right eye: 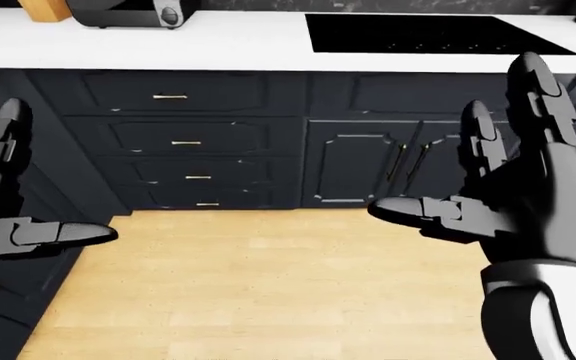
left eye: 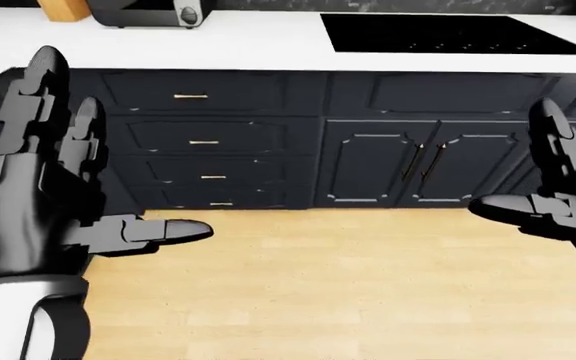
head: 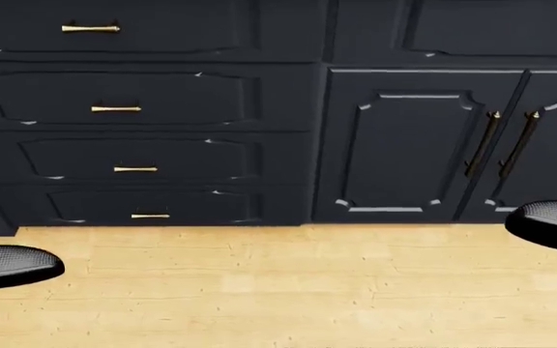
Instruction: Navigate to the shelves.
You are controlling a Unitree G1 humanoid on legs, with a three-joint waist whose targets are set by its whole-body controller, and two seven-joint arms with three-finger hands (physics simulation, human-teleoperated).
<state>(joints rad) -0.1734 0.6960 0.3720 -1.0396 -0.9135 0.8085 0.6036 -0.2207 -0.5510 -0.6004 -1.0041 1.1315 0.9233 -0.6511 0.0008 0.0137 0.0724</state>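
**Observer:** What are you seeing right now?

**Operator:** I'm facing a run of dark cabinets: a drawer stack point(left eye: 208, 142) with brass pulls and a pair of cabinet doors point(left eye: 413, 165) beside it. Above them I'm looking at a white counter point(left eye: 258, 45) carrying a black cooktop point(left eye: 448, 34) and a toaster point(left eye: 148, 11).

**Observer:** And the hands?

**Operator:** I'm carrying both up and empty. The left hand point(left eye: 38, 195) is showing its fingers spread apart, thumb jutting sideways; the right hand point(right eye: 528, 195) is doing the same. I'm holding them clear of the body, I'd judge, because walking needs nothing gripped.

**Observer:** The shelves?

**Operator:** They aren't showing in any view. I'm only getting wooden floor point(head: 279, 290), cabinet fronts and the counter with its cooktop and toaster, so I'm judging I need to turn away from this counter. The wooden object at the top-left corner may be a knife block, but it's cropped, so I can't say.
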